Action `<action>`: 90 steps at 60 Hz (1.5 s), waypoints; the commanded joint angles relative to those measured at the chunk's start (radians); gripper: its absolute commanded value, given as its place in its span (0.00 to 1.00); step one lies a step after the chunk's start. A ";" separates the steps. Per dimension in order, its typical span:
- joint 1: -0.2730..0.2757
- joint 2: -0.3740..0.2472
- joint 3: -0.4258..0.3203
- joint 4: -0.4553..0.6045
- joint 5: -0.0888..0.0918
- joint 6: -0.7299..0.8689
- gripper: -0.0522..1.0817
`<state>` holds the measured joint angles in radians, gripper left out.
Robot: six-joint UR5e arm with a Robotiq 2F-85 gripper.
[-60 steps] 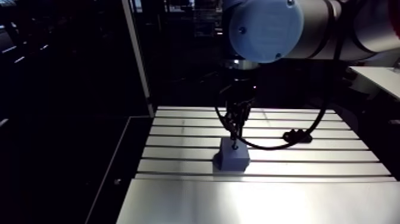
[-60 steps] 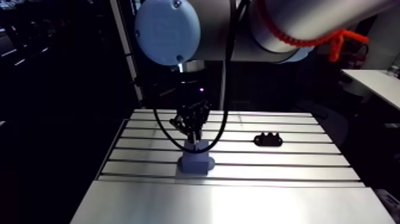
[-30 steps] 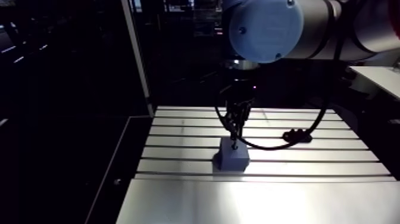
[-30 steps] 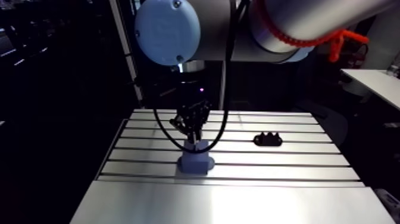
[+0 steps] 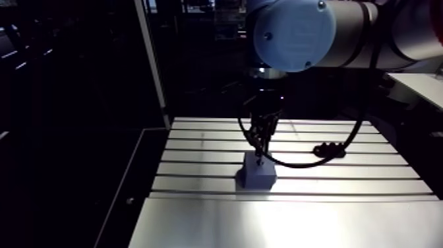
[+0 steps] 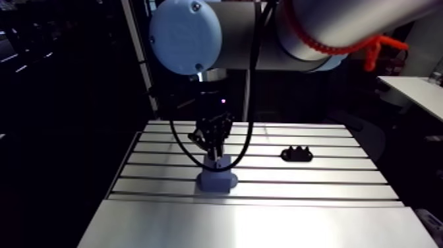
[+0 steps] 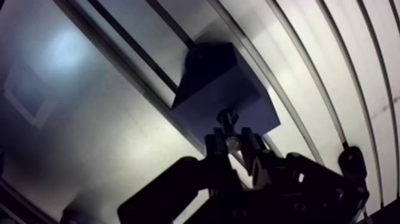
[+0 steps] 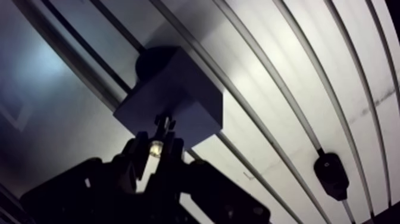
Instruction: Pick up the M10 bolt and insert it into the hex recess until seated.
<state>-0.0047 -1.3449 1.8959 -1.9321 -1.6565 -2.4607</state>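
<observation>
As I watch, gripper (image 7: 231, 144): pinching bolt (image 7: 226, 119) over block (image 7: 229, 89).
Risk: off-centre bolt could jam on block's top face.

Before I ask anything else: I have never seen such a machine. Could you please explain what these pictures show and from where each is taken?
This is one robot arm with a two-finger gripper at a slotted metal table. Two pictures come from a camera fixed facing the table; the other two come from a camera on the wrist, looking down past the gripper. On the table stand a grey-blue block and, apart from it, a small black part. The gripper is shut on a bolt, held over the block. Whether its tip touches the block, I cannot tell.
</observation>
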 commanded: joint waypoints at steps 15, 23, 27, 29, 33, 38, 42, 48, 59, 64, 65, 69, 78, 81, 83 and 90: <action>0.000 -0.001 -0.001 -0.002 0.001 -0.001 0.85; -0.001 -0.001 -0.001 -0.002 0.001 -0.001 0.85; -0.001 -0.001 -0.002 -0.002 0.001 -0.001 0.85; -0.001 -0.001 -0.002 -0.002 0.001 -0.001 0.85; 0.000 -0.001 -0.002 -0.002 0.001 -0.001 0.85; 0.000 0.000 -0.002 -0.002 0.001 -0.001 0.85; 0.001 0.000 -0.002 -0.002 -0.001 -0.001 0.85; 0.002 0.002 -0.003 -0.002 -0.001 -0.001 0.85; 0.000 0.008 -0.004 -0.003 -0.001 -0.001 0.85; 0.000 0.008 -0.002 -0.004 -0.001 -0.001 0.85; 0.000 0.008 -0.001 -0.005 -0.001 -0.001 0.85; 0.000 0.008 -0.001 -0.006 -0.001 -0.001 0.85; 0.000 0.010 -0.001 -0.005 0.001 -0.002 0.85; 0.000 0.011 0.001 -0.003 0.001 -0.002 0.85; 0.000 0.010 0.002 -0.002 0.001 -0.002 0.85; 0.000 0.010 0.008 -0.003 0.001 -0.004 0.85</action>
<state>-0.0046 -1.3353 1.8967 -1.9363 -1.6562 -2.4628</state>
